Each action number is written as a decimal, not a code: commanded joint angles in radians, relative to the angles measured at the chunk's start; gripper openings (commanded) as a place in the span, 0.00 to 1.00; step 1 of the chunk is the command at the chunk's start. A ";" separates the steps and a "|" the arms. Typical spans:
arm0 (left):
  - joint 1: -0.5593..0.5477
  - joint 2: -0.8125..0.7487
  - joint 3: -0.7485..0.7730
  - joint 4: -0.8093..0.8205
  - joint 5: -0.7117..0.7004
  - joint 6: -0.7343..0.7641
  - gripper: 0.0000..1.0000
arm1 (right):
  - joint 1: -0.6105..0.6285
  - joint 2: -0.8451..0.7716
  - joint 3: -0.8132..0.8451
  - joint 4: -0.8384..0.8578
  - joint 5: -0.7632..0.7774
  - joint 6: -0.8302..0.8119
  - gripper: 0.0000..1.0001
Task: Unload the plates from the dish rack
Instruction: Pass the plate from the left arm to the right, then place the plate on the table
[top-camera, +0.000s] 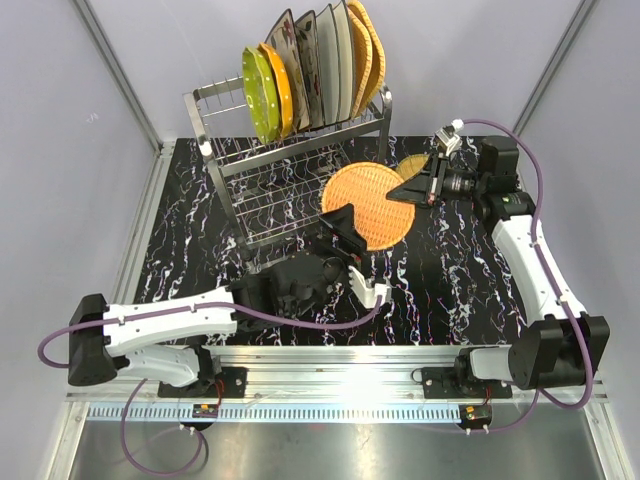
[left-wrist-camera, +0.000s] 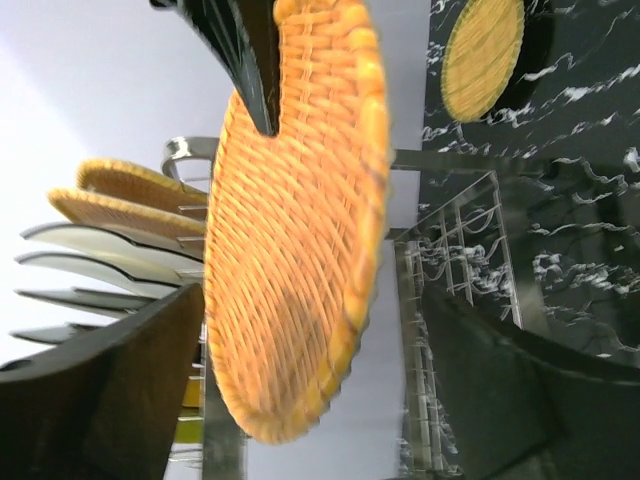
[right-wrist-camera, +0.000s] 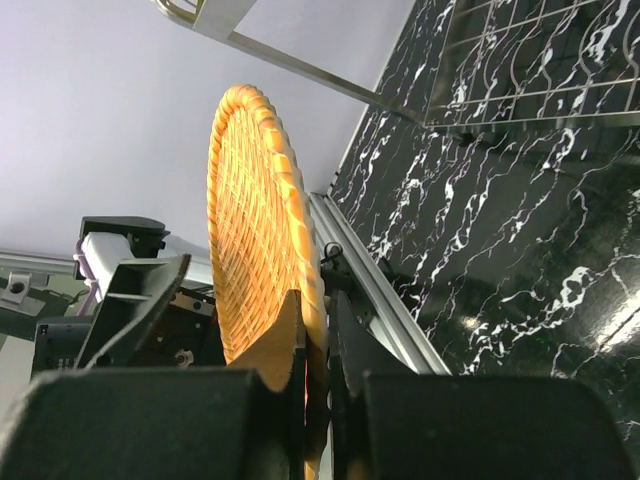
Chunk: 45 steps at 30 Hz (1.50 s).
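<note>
Right claw (right-wrist-camera: 318, 330) pinching woven plate (top-camera: 372, 200) by rim. Left claw (top-camera: 343, 225) gaping around near edge. Plate looking light, stiff, grippy-textured; rim offering best hold.

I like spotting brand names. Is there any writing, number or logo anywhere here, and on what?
None can be read. The plates, rack, table, left arm and right arm show no legible words, numbers or logos.
</note>
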 joint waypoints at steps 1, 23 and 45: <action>0.000 -0.060 -0.017 0.090 0.021 -0.148 0.99 | -0.037 -0.027 0.017 0.044 -0.041 -0.028 0.00; 0.099 -0.209 0.046 -0.097 -0.018 -0.944 0.99 | -0.264 0.177 0.142 -0.214 0.182 -0.461 0.00; 0.147 -0.408 -0.014 -0.254 -0.155 -1.423 0.99 | -0.297 0.609 0.421 -0.016 0.518 -0.386 0.00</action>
